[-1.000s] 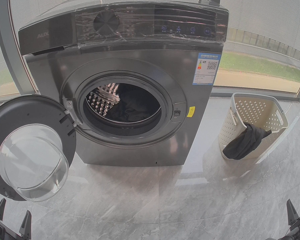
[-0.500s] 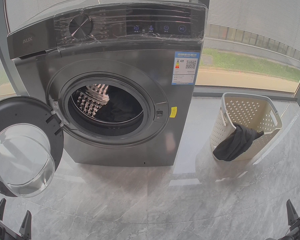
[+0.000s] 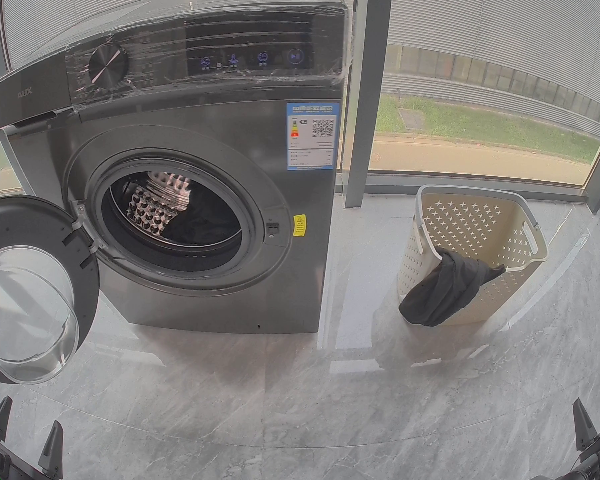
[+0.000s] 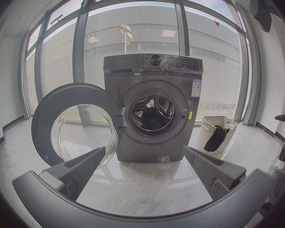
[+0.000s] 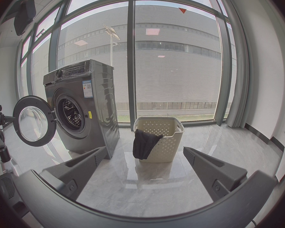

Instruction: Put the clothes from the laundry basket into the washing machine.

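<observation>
A grey front-loading washing machine (image 3: pixel 180 161) stands at the left with its round door (image 3: pixel 27 288) swung wide. Dark clothing (image 3: pixel 203 225) lies inside the drum. To its right a cream laundry basket (image 3: pixel 477 218) sits on the floor with a dark garment (image 3: pixel 447 288) draped over its front rim. My left gripper (image 3: pixel 25 428) hangs open low at the near left, far from the machine. At the near right my right gripper (image 3: pixel 597 411) is open too, well short of the basket. Both hold nothing. The right wrist view faces the basket (image 5: pixel 163 133) and its garment (image 5: pixel 144 143); the left wrist view faces the machine (image 4: pixel 153 105).
Polished grey stone floor (image 3: pixel 313 395) spreads between me and the machine. Floor-to-ceiling windows and a dark window post (image 3: pixel 367 81) stand behind the machine and basket. The open door juts out toward the near left.
The whole head view has shifted: machine and basket sit further left in the picture than before, so I moved sideways to the right. Both grippers keep the same place at the bottom corners.
</observation>
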